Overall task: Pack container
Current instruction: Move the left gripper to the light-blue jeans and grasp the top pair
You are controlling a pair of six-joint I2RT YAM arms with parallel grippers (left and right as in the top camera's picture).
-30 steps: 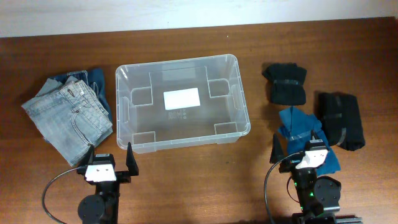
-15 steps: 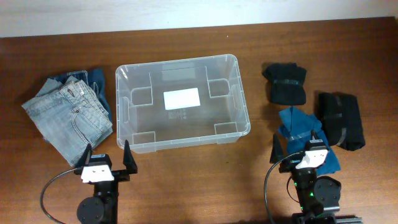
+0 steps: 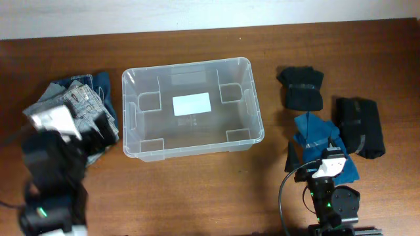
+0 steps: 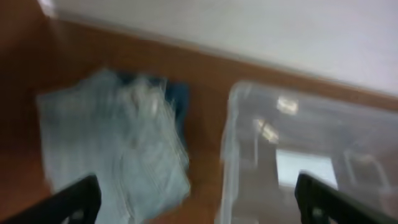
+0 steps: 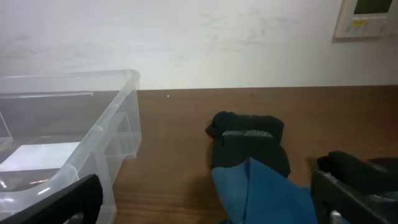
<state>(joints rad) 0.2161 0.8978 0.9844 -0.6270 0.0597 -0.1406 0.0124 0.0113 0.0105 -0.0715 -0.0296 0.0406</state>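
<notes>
The container [image 3: 257, 111] is a large clear plastic bin with a white label [image 3: 191, 103] on its base, standing empty at the table's middle; it also shows in the left wrist view [image 4: 249, 124] and the right wrist view [image 5: 93, 124]. My left gripper [image 3: 98, 131] is open and empty, raised over the near edge of the folded light-blue jeans [image 3: 69, 105], which fill the left of its wrist view [image 4: 112, 143]. My right gripper [image 3: 314, 156] is open and empty at the front right, raised over a blue cloth [image 3: 318, 134].
A folded black garment [image 3: 301, 88] lies right of the bin, and another [image 3: 360, 126] lies further right. The blue cloth [image 5: 261, 186] and the nearer black garment [image 5: 249, 143] show in the right wrist view. A white wall runs behind the table.
My left arm has risen from the front edge and swung left and forward, over the jeans. The right arm has not moved.
</notes>
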